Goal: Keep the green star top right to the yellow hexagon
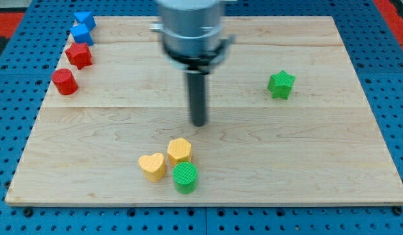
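At the near centre-left, the yellow hexagon (179,150) is seen. Just beyond it, my tip (199,123) is held upright, touching no block; nothing is gripped, as it is a plain rod. The green star (281,85) lies far right, well apart.

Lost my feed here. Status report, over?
My tip mid-board, touching nothing, just beyond the yellow hexagon. Green star far up-right of the hexagon, alone. Yellow heart and green cylinder crowd the hexagon.
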